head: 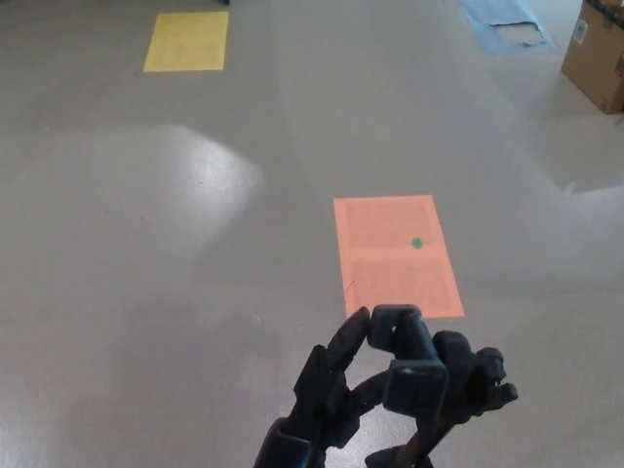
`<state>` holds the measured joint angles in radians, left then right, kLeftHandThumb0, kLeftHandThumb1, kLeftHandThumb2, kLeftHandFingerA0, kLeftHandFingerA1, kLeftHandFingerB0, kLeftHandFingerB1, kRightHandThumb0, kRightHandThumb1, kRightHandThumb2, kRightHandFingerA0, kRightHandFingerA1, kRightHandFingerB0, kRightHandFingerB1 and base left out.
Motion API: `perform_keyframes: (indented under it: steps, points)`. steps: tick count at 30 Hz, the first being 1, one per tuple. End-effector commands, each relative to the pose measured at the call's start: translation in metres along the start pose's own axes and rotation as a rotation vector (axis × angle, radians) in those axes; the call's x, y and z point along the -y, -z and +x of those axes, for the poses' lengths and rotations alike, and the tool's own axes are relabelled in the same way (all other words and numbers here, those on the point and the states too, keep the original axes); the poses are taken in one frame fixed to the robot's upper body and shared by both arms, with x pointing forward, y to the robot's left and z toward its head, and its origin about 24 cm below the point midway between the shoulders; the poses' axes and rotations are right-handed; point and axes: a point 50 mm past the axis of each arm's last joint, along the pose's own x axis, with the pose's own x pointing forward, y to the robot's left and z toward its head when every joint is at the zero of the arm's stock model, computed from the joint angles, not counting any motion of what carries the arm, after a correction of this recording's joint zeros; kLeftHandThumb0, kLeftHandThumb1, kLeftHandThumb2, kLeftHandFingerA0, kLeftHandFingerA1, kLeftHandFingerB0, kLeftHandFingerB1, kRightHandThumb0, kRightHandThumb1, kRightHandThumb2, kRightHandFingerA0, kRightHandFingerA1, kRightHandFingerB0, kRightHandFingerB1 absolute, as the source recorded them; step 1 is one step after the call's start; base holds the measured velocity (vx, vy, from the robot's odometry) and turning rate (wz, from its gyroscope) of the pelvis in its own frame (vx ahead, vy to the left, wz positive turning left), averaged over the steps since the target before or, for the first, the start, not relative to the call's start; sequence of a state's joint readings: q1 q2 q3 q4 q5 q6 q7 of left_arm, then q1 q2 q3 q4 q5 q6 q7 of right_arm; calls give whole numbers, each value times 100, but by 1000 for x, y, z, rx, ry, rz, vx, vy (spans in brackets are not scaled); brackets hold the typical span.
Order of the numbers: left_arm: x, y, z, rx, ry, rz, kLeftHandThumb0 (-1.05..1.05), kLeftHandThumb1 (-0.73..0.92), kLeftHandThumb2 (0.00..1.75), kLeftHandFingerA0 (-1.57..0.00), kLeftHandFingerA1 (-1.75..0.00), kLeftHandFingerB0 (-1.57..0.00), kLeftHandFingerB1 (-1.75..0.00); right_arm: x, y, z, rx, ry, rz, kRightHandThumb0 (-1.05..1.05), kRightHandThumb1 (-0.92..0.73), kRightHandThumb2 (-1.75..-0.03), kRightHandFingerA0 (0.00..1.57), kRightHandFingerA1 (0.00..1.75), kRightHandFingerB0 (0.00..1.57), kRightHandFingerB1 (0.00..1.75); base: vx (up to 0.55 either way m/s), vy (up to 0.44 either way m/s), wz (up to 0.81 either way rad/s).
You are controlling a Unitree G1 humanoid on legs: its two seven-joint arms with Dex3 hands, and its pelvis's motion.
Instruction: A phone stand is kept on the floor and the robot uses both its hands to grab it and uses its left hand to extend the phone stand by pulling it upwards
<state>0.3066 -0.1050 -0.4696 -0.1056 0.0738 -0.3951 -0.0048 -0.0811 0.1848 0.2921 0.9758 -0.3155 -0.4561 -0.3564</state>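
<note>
My black left hand and the phone stand's top are bunched together at the bottom of the head view, low over the grey floor. My left hand [336,395] comes up from the bottom edge on the left. My right hand [466,375] is out of view. A thin dark rod, the phone stand [426,444], drops from under my left hand towards the bottom edge. The stand's top is black like the hand and is lost against it. Its foot is out of view.
An orange rectangle [397,255] with a small green dot [416,243] lies on the floor just beyond the hand. A yellow rectangle [187,41] is at the far left, a blue sheet [507,24] and a cardboard box [597,54] at the far right.
</note>
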Motion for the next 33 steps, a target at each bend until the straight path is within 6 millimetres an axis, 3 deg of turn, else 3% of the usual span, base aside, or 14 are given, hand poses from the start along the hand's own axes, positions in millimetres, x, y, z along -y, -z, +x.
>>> perform_keyframes:
  steps: [1,7,10,12,13,14,22,24,25,26,27,29,30,33]
  points:
    - [1,-9,1,50,14,14,-73,59,90,-25,-45,-10,-41,-10,-2,-5,15,8,36,-46,-85,-65,124,175,95,175,0,0,0]
    - [4,-21,7,93,29,-14,-67,72,62,-34,-34,-17,-30,-11,-3,-5,8,21,16,-41,-86,-65,111,175,85,175,0,0,0]
    - [6,-29,14,124,33,13,-69,72,62,-35,-34,-17,-29,-12,-3,-6,-2,27,-10,-42,-87,-66,92,175,74,140,0,0,0]
    - [6,-32,15,126,34,15,-74,58,90,-30,-47,-12,-42,-12,-3,-7,6,28,-11,-40,-87,-66,101,175,74,157,0,0,0]
    - [6,-32,16,131,30,32,-71,68,64,-33,-35,-15,-29,-13,-2,-9,8,25,18,-35,-79,-77,118,175,96,175,0,0,0]
    - [6,-33,17,136,27,48,-74,60,91,-25,-46,-10,-41,-14,-1,-10,7,26,27,-53,-68,-95,138,164,130,160,0,0,0]
    - [0,-39,29,158,-11,97,-72,56,88,-19,-43,-8,-40,-12,3,-11,2,44,21,-22,-78,-89,139,175,119,175,0,0,0]
    - [-2,-43,36,190,-58,89,-59,66,61,-26,-30,-26,-30,-13,4,-10,-15,49,12,-18,-78,-87,138,175,116,175,0,0,0]
    - [-4,-44,40,219,-103,127,-41,65,60,-48,-44,-69,-45,-13,4,-9,-21,55,12,-19,-76,-88,140,175,119,175,0,0,0]
    - [-5,-45,41,233,-123,144,-41,65,60,-48,-44,-69,-45,-13,4,-9,-23,57,12,-19,-76,-88,140,175,119,175,0,0,0]
    - [-6,-44,45,253,-163,144,-33,65,60,-58,-95,-60,-124,-13,4,-9,-22,58,5,-19,-75,-90,141,175,120,175,0,0,0]
    - [-6,-44,46,255,-166,146,-33,65,60,-58,-95,-60,-124,-13,4,-9,-22,58,5,-19,-75,-90,141,175,120,175,0,0,0]
    - [-10,-41,49,259,-261,204,-20,72,60,-78,-175,-62,-175,-15,4,-11,-23,57,27,-18,-76,-90,140,175,120,175,0,0,0]
    - [-12,-39,49,235,-300,226,-21,70,61,-95,-175,-65,-175,-15,5,-12,-22,55,18,-21,-75,-89,140,175,119,175,0,0,0]
